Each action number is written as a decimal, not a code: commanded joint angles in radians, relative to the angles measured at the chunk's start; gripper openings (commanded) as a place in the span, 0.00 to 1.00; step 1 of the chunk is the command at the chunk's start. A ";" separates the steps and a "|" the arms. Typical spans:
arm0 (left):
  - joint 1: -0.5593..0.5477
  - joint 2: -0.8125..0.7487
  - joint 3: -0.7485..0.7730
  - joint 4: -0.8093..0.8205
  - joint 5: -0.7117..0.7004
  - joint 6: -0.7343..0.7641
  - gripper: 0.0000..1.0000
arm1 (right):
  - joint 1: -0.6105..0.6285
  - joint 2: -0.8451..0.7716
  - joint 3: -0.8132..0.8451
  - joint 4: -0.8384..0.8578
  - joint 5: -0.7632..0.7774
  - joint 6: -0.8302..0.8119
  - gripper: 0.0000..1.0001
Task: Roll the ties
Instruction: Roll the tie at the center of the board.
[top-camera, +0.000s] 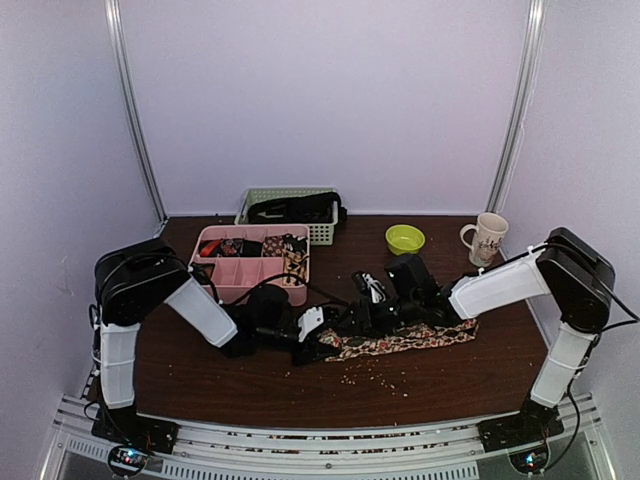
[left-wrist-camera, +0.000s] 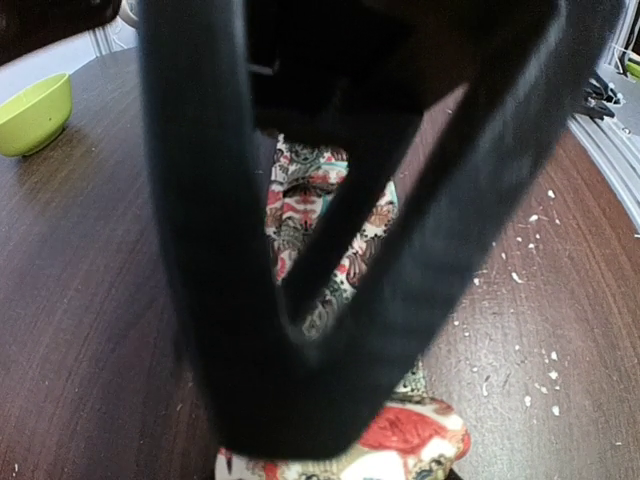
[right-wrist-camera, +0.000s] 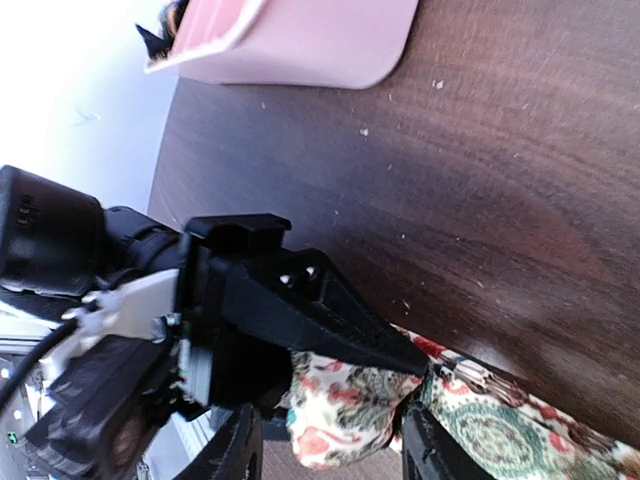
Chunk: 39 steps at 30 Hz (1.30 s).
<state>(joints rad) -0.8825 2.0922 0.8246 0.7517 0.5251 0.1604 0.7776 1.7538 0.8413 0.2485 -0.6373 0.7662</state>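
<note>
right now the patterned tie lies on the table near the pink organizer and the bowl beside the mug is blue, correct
Not quite: the bowl beside the mug is lime green, not blue, as the top external view shows. The rest holds: the patterned tie lies on the table near the pink organizer.

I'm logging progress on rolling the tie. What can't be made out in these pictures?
Left wrist view: blurred fingers of the right end effector cover much of the tie; grip unclear.
Right wrist view: the bottom edge cuts off the right end effector and tie; the pink tray hides its contents behind its wall.
Top view: the left end effector hides the tie's left end.
</note>
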 joint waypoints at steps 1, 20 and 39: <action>0.014 0.052 -0.031 -0.249 -0.064 0.033 0.37 | 0.023 0.058 0.039 -0.018 -0.015 0.013 0.45; 0.033 -0.028 -0.019 -0.213 -0.046 0.037 0.57 | 0.006 0.120 -0.017 -0.007 0.011 -0.007 0.00; 0.021 -0.030 -0.192 0.378 -0.048 -0.181 0.77 | -0.051 0.125 -0.140 0.016 0.079 -0.055 0.00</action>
<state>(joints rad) -0.8589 1.9972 0.6529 0.8734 0.4892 0.0780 0.7422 1.8484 0.7578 0.3756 -0.6514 0.7536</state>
